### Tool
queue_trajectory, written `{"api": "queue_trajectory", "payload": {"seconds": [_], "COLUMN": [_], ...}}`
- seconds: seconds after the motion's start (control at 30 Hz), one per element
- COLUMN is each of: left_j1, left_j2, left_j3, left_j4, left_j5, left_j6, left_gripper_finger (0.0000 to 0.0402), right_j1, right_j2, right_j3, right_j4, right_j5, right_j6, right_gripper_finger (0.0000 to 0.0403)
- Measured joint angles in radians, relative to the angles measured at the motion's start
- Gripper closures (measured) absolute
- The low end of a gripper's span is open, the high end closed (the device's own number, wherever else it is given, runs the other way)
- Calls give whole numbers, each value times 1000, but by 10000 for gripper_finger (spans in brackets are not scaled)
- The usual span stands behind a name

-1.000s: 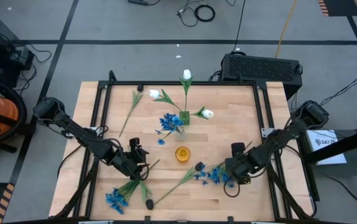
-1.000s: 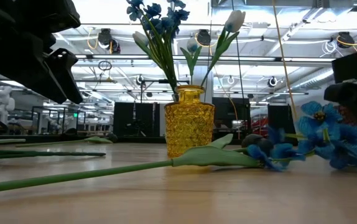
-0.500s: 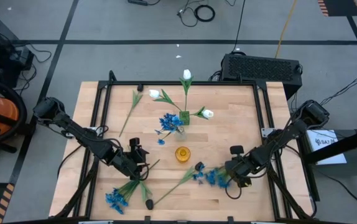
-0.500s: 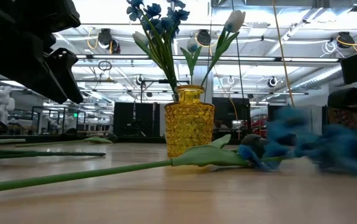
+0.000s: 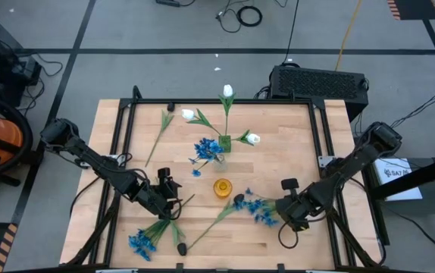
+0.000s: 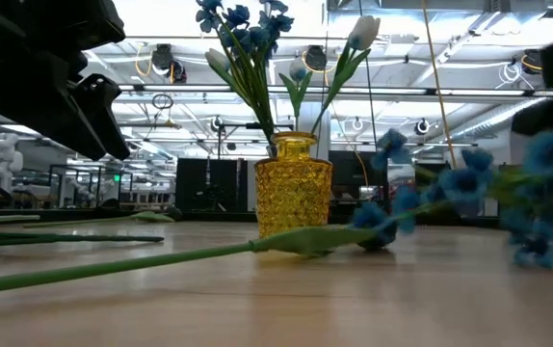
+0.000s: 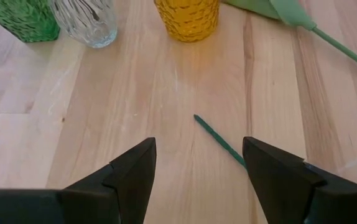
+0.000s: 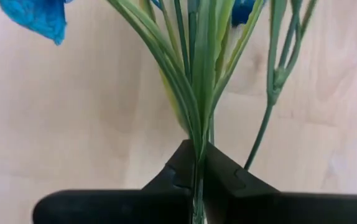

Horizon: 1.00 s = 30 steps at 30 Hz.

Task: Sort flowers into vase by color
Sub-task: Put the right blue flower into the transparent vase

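Right gripper (image 5: 287, 212) near the right part of the table's front edge, fingers pinched tight on the green stems of a blue flower cluster (image 5: 258, 208); in the right wrist view the stems (image 8: 197, 93) run straight into the closed fingertips (image 8: 185, 165). Cluster lifted off the wood, as seen in the low view, blossoms (image 6: 469, 183) hanging in the air to the right of the yellow vase (image 6: 293, 185).

Left gripper (image 5: 168, 199) toward the front-left of the table, fingers (image 7: 132, 171) spread wide over bare wood, holding nothing; a thin green stem tip (image 7: 219, 140) lying between them on the wooden table (image 5: 293, 159).

Yellow vase (image 5: 222, 187) at the table's middle, empty. Behind it a clear glass vase (image 5: 208, 154) with blue flowers and, just beside that, a green vase (image 5: 224, 142) with white tulips (image 5: 228, 92).

Loose on the table: a dark-budded flower (image 5: 238, 200) with its long stem running toward the front edge, another blue cluster (image 5: 141, 242) at the front-left corner, a dark bud (image 5: 181, 248) by the front edge, and a leafy stem (image 5: 159, 133) toward the back-left.
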Motion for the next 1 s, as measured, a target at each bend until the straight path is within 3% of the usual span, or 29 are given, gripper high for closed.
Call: {"api": "queue_trajectory", "payload": {"seconds": [0.3, 0.53, 0.8, 0.87, 1.0], "left_j1": [0, 0, -3, -3, -3], "left_j2": [0, 0, 0, 0, 0], "left_j3": [0, 0, 11, 15, 15], "left_j4": [7, 46, 211, 286, 434], "left_j5": [-3, -33, 34, 81, 129], "left_j6": [0, 2, 113, 171, 268], "left_gripper_finger": [155, 155, 155, 155, 155], "right_j1": [69, 124, 136, 115, 48], "right_j2": [-47, -77, -184, -206, -238], "right_j3": [258, 401, 416, 416, 416], "right_j4": [-215, -185, 150, 287, 554], "right_j5": [8, 312, 693, 705, 618], "right_j6": [42, -73, -407, -533, -751], "right_gripper_finger": [402, 402, 403, 403, 403]}}
